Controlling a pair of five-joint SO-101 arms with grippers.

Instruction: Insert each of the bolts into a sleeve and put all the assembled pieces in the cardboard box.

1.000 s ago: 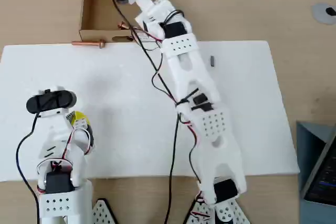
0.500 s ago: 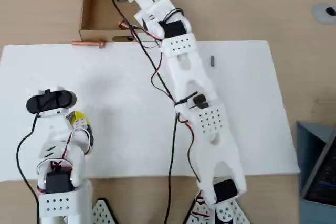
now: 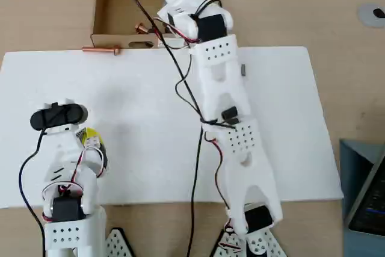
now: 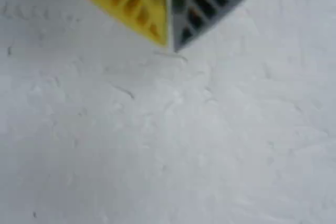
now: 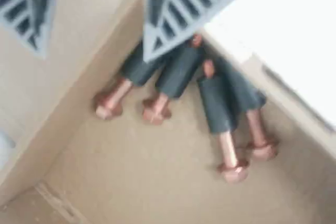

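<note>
Several assembled pieces [image 5: 178, 77], copper bolts in dark sleeves, lie side by side in a corner of the cardboard box [image 5: 131, 182]. My right gripper [image 5: 94, 51] hangs open just above them, with nothing between its grey fingers [image 5: 178, 9]. From above, the right arm reaches across the mat into the box [image 3: 96, 10], where a copper bolt head [image 3: 141, 28] shows. One bare copper bolt [image 3: 99, 49] lies along the mat's far edge by the box. A small dark sleeve [image 3: 243, 69] rests on the mat beside the right arm. My left gripper [image 4: 169, 38] is shut over the mat, holding nothing.
A white foam mat [image 3: 132, 118] covers most of the wooden table. The right arm's cables trail over the box's near wall. A laptop corner [image 3: 364, 197] sits at the table's right edge. The left arm [image 3: 66, 173] stands at the mat's near left.
The right arm's wrist has lifted and swung slightly toward the far right over the box. The left arm has stayed put.
</note>
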